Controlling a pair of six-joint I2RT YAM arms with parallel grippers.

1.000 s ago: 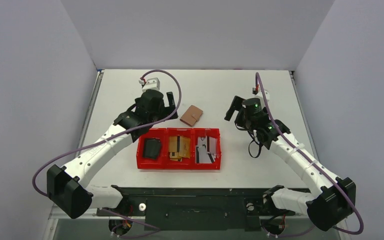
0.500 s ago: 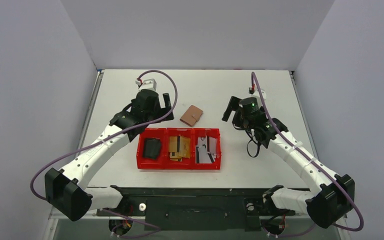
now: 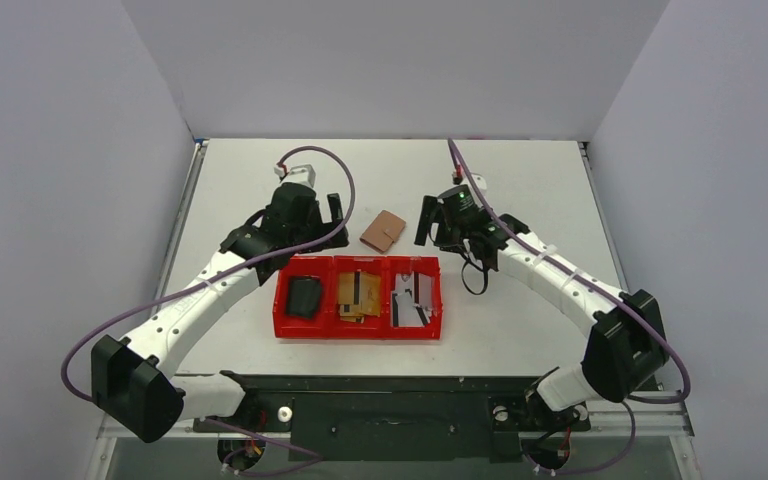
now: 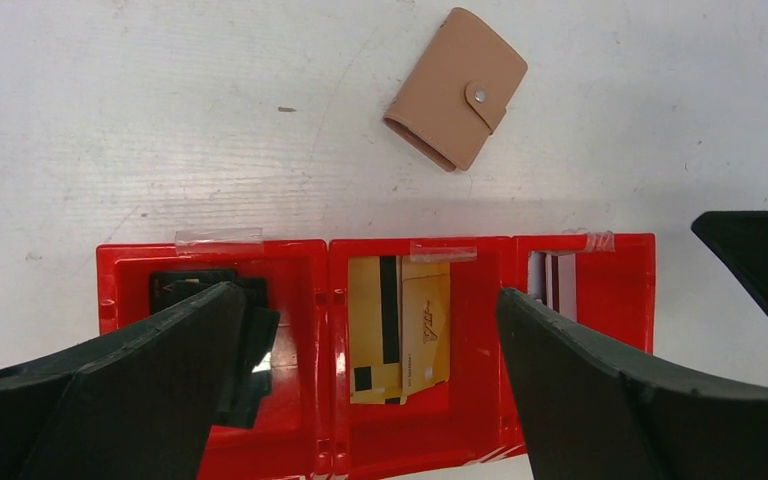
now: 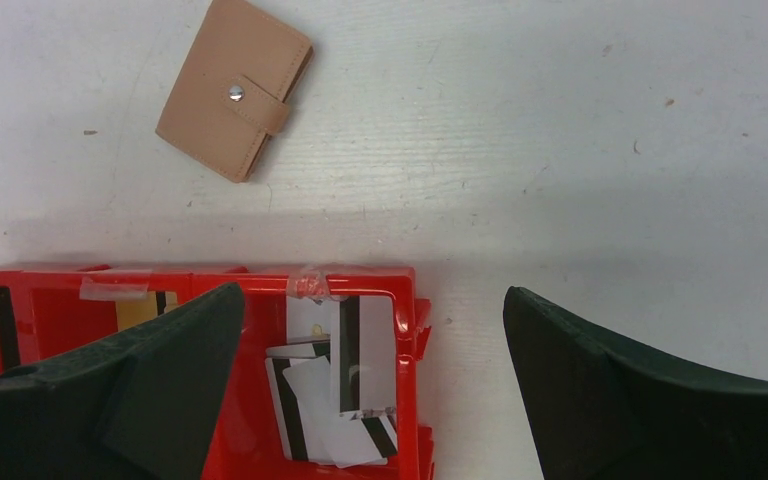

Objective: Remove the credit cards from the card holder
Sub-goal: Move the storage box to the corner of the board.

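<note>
The left end effector (image 4: 360, 300) and the right end effector (image 5: 372, 292) both stand wide open and hold nothing, their blunt, matte black wedge fingers spread apart. Between them, touching neither, the card holder (image 3: 384, 230) lies folded and snapped shut on the scuffed white worktop (image 3: 560, 190), just beyond the far wall of the red tray (image 3: 358, 333). It is smooth tan leather with rounded corners, a stitched edge and a small metal stud. The glossy plastic tray has three compartments, which hold black cards (image 3: 305, 297), gold striped cards (image 4: 395, 330) and pale striped cards (image 5: 335, 400).
</note>
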